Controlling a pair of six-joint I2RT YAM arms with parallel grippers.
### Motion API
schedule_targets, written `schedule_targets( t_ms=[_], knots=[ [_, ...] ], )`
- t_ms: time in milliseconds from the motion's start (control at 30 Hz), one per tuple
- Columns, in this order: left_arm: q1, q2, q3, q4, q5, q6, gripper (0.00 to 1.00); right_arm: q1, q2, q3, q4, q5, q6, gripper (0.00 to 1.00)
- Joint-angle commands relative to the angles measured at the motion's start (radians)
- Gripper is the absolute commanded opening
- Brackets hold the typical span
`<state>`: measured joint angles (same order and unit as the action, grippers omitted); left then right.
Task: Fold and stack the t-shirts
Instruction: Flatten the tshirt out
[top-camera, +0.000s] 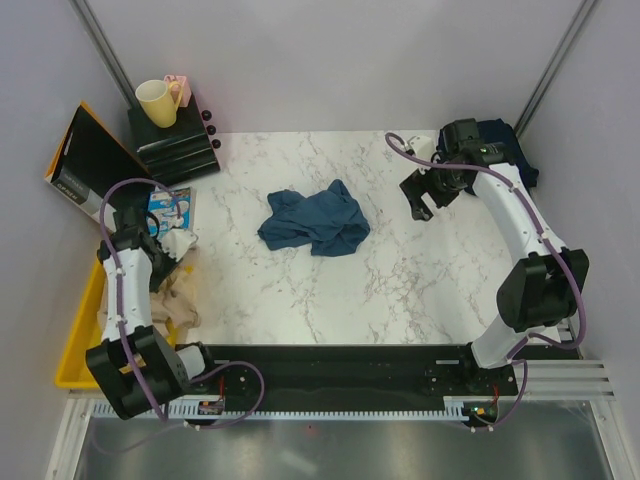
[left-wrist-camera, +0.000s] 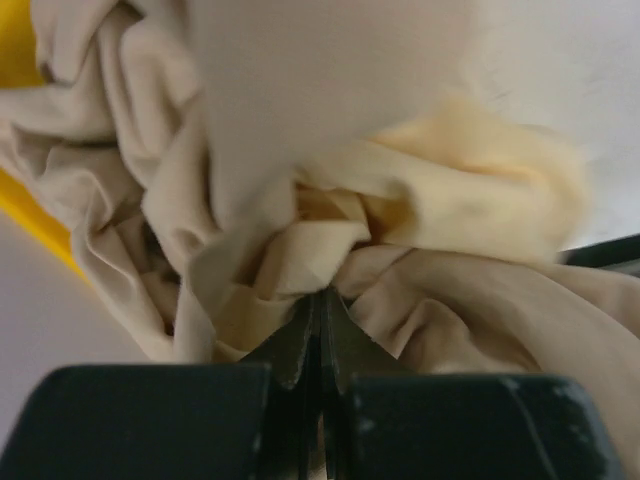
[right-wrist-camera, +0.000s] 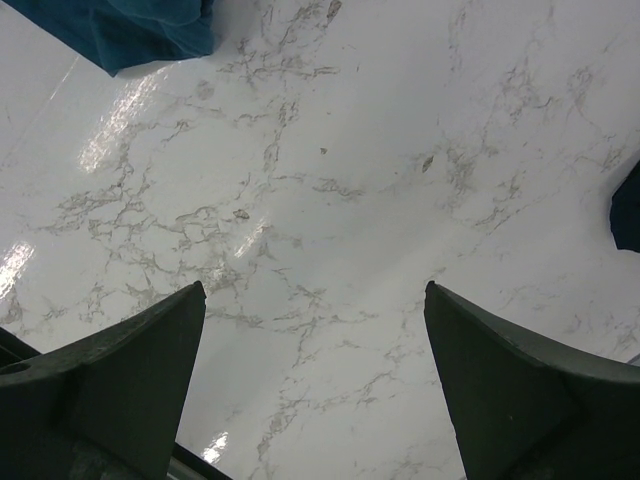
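Note:
A steel-blue t-shirt (top-camera: 315, 222) lies crumpled in the middle of the marble table. Its edge shows at the top left of the right wrist view (right-wrist-camera: 120, 30). A darker navy t-shirt (top-camera: 508, 140) lies folded at the far right, behind the right arm. A sliver of it shows in the right wrist view (right-wrist-camera: 628, 210). My right gripper (top-camera: 425, 195) is open and empty above bare marble (right-wrist-camera: 315, 288), right of the steel-blue shirt. My left gripper (top-camera: 165, 245) is at the table's left edge, its jaws shut (left-wrist-camera: 322, 300) on a fold of a cream cloth (left-wrist-camera: 450, 200).
The cream cloth (top-camera: 180, 300) hangs over a yellow bin (top-camera: 75, 340) at the left edge. A black drawer box (top-camera: 175, 145) with a yellow mug (top-camera: 158, 100) stands at the back left. A black flat box (top-camera: 85, 160) and a blue-white packet (top-camera: 170, 205) are beside it.

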<state>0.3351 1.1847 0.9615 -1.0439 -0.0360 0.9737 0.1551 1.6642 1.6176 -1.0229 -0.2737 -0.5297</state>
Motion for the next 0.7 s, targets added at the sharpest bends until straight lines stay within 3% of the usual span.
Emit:
schedule_targets(
  t_ms=[0,133,300,400,500,567,600,667],
  knots=[
    [0.169,-0.027,-0.108,0.241,-0.191,0.235,0.02,0.004,-0.029,-0.019,0.027,-0.024,-0.019,0.98],
    [0.266,0.019,-0.216,0.465,-0.275,0.336,0.02,0.008,-0.023,-0.015,0.030,-0.033,-0.016,0.98],
    [0.340,0.121,-0.195,0.707,-0.341,0.390,0.02,0.008,-0.023,-0.016,0.029,-0.032,-0.016,0.98],
    [0.344,0.164,-0.138,0.681,-0.348,0.343,0.02,0.011,-0.020,-0.018,0.027,-0.030,-0.018,0.98],
    [0.346,0.113,-0.023,0.524,-0.190,0.255,0.02,0.018,-0.021,-0.018,0.023,-0.025,-0.021,0.98],
    [0.346,0.046,0.034,0.366,-0.032,0.234,0.16,0.021,-0.021,-0.018,0.020,-0.024,-0.024,0.98],
    [0.346,0.018,0.078,0.323,0.075,0.238,0.38,0.023,-0.021,-0.019,0.015,-0.024,-0.030,0.98],
    [0.346,-0.052,0.121,0.171,0.180,0.287,0.52,0.027,-0.011,-0.015,0.004,-0.027,-0.038,0.98]
  ],
)
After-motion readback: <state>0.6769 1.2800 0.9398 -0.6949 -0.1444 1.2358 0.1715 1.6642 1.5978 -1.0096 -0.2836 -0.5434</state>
